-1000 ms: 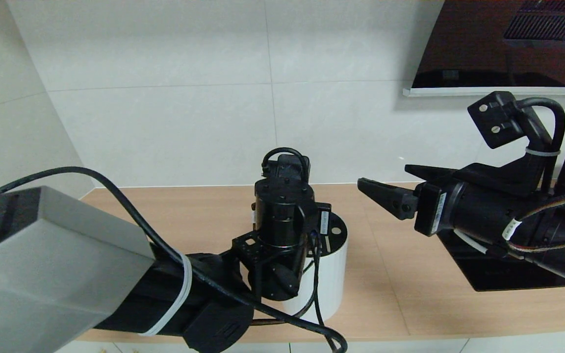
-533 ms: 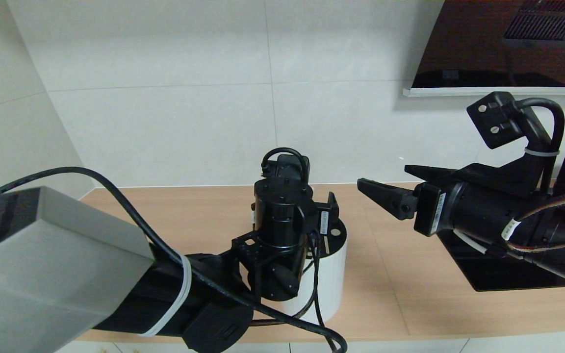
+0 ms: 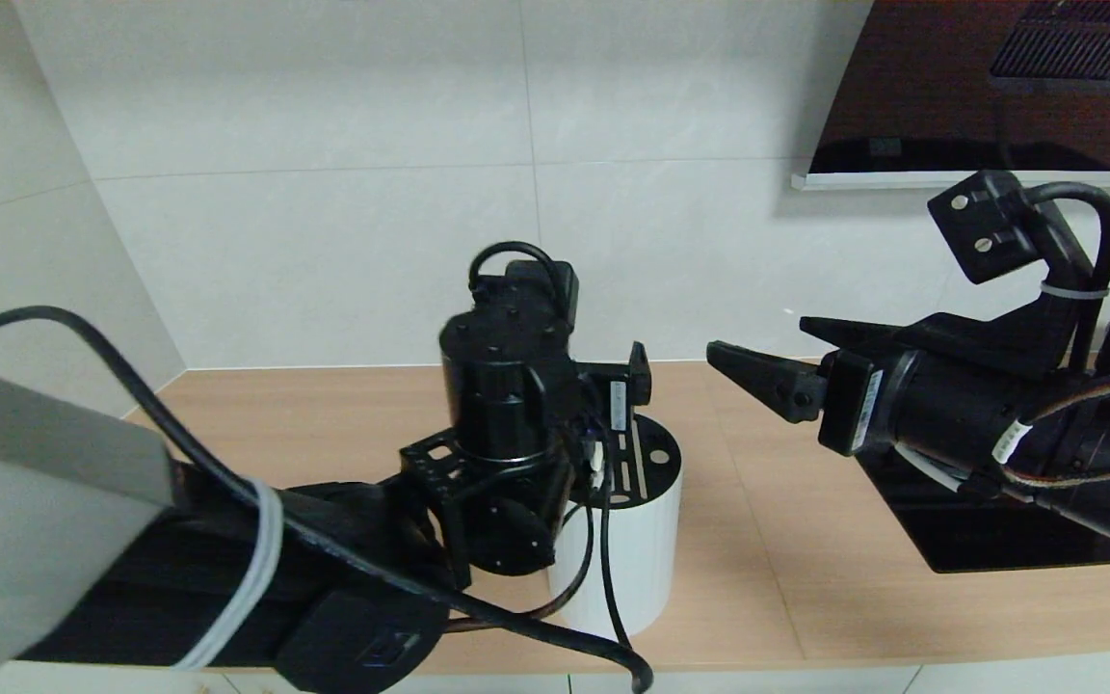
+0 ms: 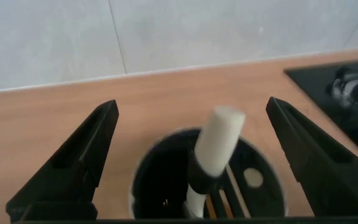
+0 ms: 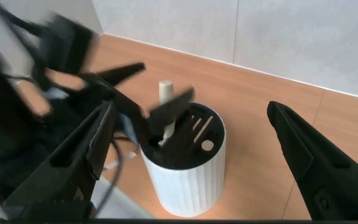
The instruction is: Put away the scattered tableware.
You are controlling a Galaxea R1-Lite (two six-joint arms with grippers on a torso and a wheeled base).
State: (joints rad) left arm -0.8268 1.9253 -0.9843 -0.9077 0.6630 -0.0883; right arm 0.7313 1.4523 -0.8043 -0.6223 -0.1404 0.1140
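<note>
Now the left end effector [image 4: 191, 107] hangs spread above the ribbed white holder [image 5: 188, 168] and its rounded cream handle [image 4: 219, 140]; right end effector [image 3: 757, 339] spread too.

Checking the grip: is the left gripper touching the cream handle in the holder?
Apart. The left wrist view shows the left gripper open, with clear gaps either side of the handle.

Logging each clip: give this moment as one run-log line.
left gripper: open above white holder | cream-handled utensil: standing in holder | right gripper: open, empty
</note>
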